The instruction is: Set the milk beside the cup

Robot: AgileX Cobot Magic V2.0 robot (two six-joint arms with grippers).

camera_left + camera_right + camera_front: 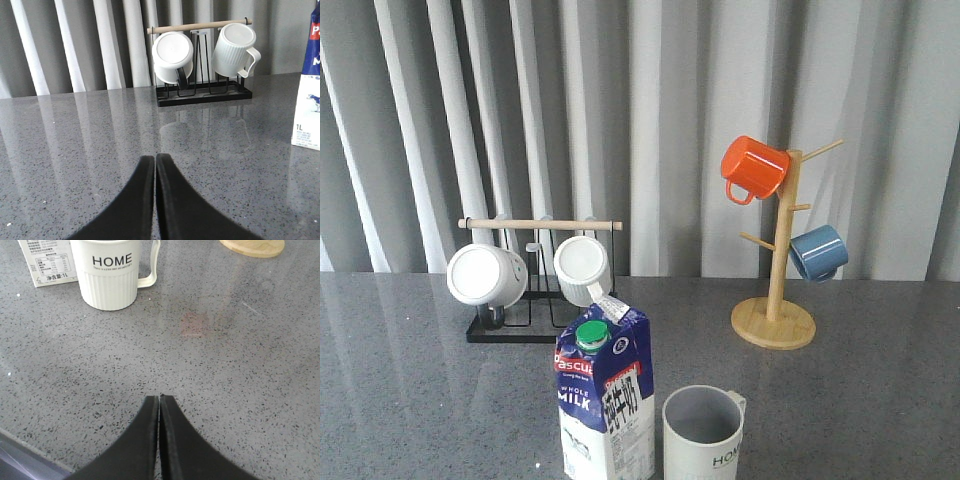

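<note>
The milk point(605, 400), a tall blue-and-white carton with a green cap, stands upright at the front of the table, right beside the cup point(704, 432) on its left. The cup is a pale cream ribbed mug with "HOME" on it. In the right wrist view the cup point(107, 272) and the carton's base point(47, 262) stand side by side. The carton's edge shows in the left wrist view point(309, 95). My left gripper point(154, 158) is shut and empty over bare table. My right gripper point(159, 398) is shut and empty, some way short of the cup. Neither gripper shows in the front view.
A black rack point(525, 325) with a wooden bar holds two white mugs point(485, 274) behind the milk; it also shows in the left wrist view point(202, 95). A wooden mug tree point(775, 322) with an orange mug point(752, 168) and a blue mug point(817, 252) stands at the back right.
</note>
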